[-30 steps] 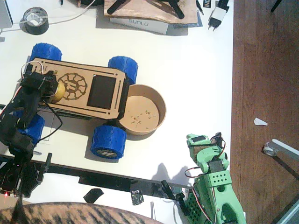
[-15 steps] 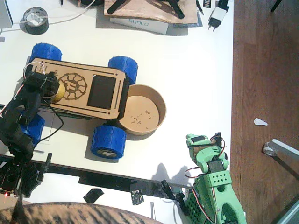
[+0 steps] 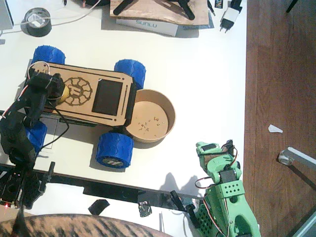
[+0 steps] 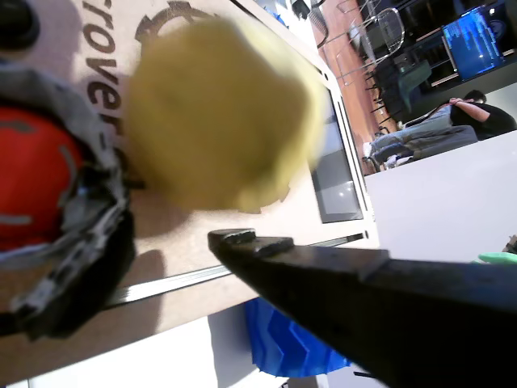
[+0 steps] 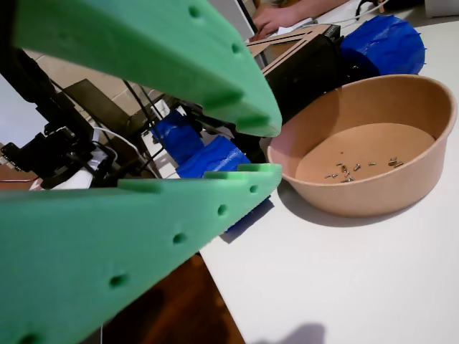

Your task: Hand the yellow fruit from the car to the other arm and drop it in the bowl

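1. Fixed view: the black left arm's fingers [image 3: 53,90] sit over the left end of the car [image 3: 84,96], in the left middle of the frame, with the yellow fruit [image 3: 62,92] on the deck beside the gear emblem.
2. In a wrist view the fruit [image 4: 222,113] lies between a black finger [image 4: 339,275] below and the orange-padded one at left. They are spread around it; I cannot tell if either touches.
3. My judgement: close squarely across the fruit's widest part; being round, it may roll along the wood if pinched off-centre.
4. Lift straight up before swinging toward the green arm.
5. The green right arm's fingers [image 5: 244,143] gape empty at lower right, near the bowl [image 3: 149,115], which touches the car's right end on the bench [image 3: 197,59].
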